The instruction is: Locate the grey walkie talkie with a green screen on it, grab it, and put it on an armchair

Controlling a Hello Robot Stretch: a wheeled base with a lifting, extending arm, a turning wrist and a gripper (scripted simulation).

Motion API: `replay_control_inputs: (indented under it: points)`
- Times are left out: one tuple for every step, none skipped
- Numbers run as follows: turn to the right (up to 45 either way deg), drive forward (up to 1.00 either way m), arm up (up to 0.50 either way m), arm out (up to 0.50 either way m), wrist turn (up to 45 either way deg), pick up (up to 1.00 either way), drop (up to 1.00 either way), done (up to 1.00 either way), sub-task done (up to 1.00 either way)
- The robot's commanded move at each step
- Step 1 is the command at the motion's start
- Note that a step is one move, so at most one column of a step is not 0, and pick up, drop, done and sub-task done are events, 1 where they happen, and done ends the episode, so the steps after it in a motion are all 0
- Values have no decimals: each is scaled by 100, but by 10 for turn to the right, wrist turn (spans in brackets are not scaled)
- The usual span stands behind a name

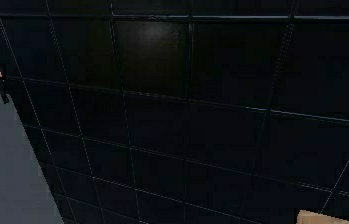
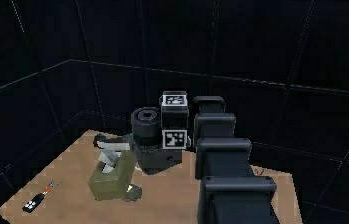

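Looking out along the arm (image 2: 217, 150), I see an olive-grey blocky thing (image 2: 112, 182) lying on the wooden table (image 2: 67, 165), just left of the arm and close by the gripper (image 2: 125, 138). It has a pale grey piece (image 2: 110, 152) at its upper end and a green spot (image 2: 132, 190) on its near edge, and I judge it to be a tissue box. I cannot tell how the gripper's fingers are set, or whether it holds anything. I expect a light cardboard box that gives when squeezed. I would take it across the body's narrow sides, not by the thin upper piece.
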Motion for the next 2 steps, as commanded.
replay_control_inputs:
  points:
    - [0,0,-22,0,0,0,0,0,0]
    - [0,0,0,0,0,100,0,0,0]
